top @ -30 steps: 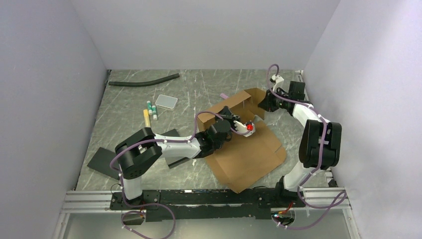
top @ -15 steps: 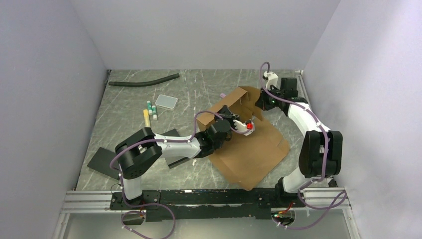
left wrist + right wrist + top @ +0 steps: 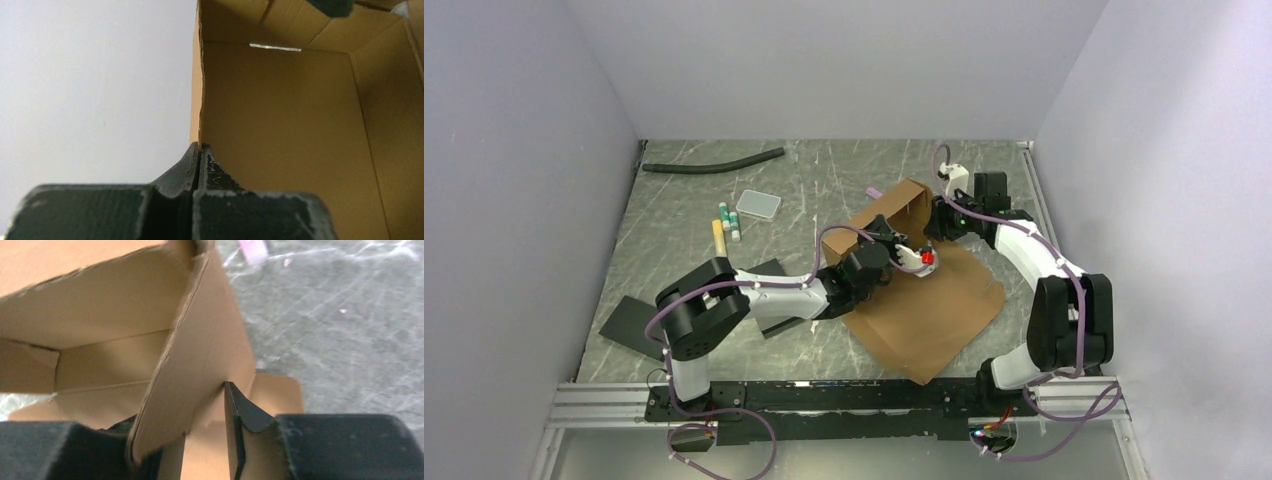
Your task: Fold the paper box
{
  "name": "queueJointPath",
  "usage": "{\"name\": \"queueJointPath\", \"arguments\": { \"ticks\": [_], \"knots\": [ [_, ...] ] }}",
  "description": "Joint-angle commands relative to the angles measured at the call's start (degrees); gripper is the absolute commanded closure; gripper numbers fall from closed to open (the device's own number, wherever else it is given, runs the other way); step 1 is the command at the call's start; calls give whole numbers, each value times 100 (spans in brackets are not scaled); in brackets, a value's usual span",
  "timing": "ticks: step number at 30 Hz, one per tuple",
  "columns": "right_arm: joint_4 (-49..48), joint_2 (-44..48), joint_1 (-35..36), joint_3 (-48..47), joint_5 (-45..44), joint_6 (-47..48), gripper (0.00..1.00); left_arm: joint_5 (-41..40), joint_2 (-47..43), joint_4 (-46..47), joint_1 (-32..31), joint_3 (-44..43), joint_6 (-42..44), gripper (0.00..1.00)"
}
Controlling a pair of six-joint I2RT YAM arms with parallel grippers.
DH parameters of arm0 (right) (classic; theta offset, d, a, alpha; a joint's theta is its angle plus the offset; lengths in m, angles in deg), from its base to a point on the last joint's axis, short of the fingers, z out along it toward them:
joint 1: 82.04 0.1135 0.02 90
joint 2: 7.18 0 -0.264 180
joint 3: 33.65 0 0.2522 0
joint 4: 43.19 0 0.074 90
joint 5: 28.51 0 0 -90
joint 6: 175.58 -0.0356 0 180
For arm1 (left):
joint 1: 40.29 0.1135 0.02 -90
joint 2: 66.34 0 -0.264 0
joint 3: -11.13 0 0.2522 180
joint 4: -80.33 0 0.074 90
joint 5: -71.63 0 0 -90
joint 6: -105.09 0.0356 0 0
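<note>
The paper box (image 3: 934,300) is a brown cardboard sheet lying in the middle of the table, with one wall (image 3: 902,203) raised at its far end. My left gripper (image 3: 892,238) is shut on the edge of a raised panel. In the left wrist view its fingertips (image 3: 199,146) pinch that edge, and the box's inside (image 3: 280,125) fills the right half. My right gripper (image 3: 936,226) is at the wall's right end. Its jaws stand apart around an upright flap (image 3: 200,355), with a gap between the flap and the right finger (image 3: 237,412). The flap hides the other finger.
A black foam tube (image 3: 714,161) lies at the back left. A small pale tray (image 3: 758,204) and a few markers (image 3: 726,226) are left of the box. Black flat slabs (image 3: 632,322) lie near the left arm's base. A pink scrap (image 3: 874,191) lies behind the box.
My right arm has moved a little left at the raised wall's end flap. The flat sheet has shifted a little. My left gripper has kept its hold.
</note>
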Motion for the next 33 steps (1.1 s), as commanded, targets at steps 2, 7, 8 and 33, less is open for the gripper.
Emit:
{"name": "queueJointPath", "arguments": {
  "ticks": [2,7,8,33],
  "knots": [
    [208,384,29,45,913,625,54,156,-67,297,-49,-134,23,100],
    [683,314,-111,-311,1655,1217,37,192,-121,303,-50,-105,95,100],
    [809,257,-202,-405,1825,1364,35,202,-134,303,-54,-96,99,100],
    [4184,-203,-1927,-2163,4072,4658,28,244,-223,406,-52,67,233,100]
  ]
}}
